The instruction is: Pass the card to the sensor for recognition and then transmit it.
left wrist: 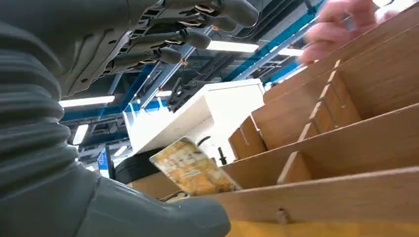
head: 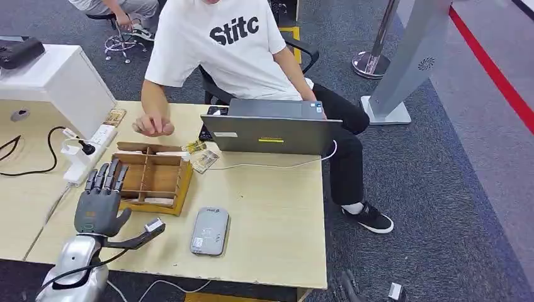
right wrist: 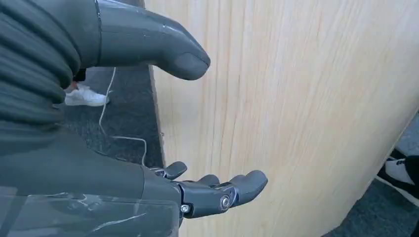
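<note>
Reaching into the wooden organizer (head: 151, 179) is where you could lose this. Your left robot hand (head: 101, 201) hovers flat over the near left corner of the box with its fingers (head: 104, 177) straight and close side by side and its thumb swung out to the side over the tabletop (head: 271, 207). It holds nothing and, as far as the head view shows, touches nothing. The left wrist view looks in under the palm: a yellowish card (left wrist: 190, 168) stands tilted beside the outer wall of the box, apart from the fingers above it.

Watch three things. The dividers are thin and close together, so fingers coming down outstretched like this would likely catch on a wall and shove the light box along the tabletop instead of closing on a card. A thin, leaning card may also tip flat or slide away if you touch it on one edge only. And the person's hand (head: 153, 126) rests just beyond the far side of the box, so a long reach forward risks contact.

The grey sensor (head: 210, 231) lies flat near the front edge, just right of your thumb; a careless sweep back could knock it.

Your right robot hand (right wrist: 217, 190) hangs beside the desk's edge, fingers loosely curled but apart, gripping nothing.
</note>
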Controlling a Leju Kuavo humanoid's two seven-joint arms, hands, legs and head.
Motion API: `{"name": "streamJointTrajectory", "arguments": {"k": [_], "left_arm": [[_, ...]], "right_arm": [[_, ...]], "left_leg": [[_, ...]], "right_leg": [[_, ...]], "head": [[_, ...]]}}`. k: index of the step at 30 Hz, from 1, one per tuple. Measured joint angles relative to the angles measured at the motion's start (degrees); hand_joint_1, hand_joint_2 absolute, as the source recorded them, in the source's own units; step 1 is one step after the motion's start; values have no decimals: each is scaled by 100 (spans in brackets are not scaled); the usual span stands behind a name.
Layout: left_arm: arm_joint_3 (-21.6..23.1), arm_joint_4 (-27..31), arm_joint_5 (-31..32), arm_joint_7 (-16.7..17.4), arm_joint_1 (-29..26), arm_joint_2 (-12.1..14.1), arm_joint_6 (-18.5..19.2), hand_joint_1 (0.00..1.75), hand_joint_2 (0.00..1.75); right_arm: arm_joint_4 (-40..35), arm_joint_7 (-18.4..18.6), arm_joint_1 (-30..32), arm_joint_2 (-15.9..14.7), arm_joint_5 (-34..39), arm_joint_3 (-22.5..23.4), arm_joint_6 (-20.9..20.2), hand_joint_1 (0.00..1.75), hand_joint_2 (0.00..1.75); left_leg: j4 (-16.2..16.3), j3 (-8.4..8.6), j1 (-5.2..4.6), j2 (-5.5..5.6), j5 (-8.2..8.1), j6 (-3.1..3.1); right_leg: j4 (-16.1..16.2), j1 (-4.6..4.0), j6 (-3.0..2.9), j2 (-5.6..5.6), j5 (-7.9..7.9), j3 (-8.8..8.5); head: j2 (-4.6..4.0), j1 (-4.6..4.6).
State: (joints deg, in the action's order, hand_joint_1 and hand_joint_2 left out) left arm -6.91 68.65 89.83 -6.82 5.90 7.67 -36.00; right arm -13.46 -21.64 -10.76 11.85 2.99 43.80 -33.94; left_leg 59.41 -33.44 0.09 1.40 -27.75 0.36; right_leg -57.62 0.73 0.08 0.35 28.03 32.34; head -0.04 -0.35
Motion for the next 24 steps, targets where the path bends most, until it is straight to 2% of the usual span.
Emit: {"name": "streamJointTrajectory", "arguments": {"k": [24], "left_arm": [[92,-216,-55,0,124,-22,52,0,175]], "right_arm": [[0,-17,3,0,50,-4,-11,0,175]], "left_leg": [[0,-2,0,0,0,0]], "right_leg": [[0,0,0,0,0,0]], "head": [[0,0]]}}
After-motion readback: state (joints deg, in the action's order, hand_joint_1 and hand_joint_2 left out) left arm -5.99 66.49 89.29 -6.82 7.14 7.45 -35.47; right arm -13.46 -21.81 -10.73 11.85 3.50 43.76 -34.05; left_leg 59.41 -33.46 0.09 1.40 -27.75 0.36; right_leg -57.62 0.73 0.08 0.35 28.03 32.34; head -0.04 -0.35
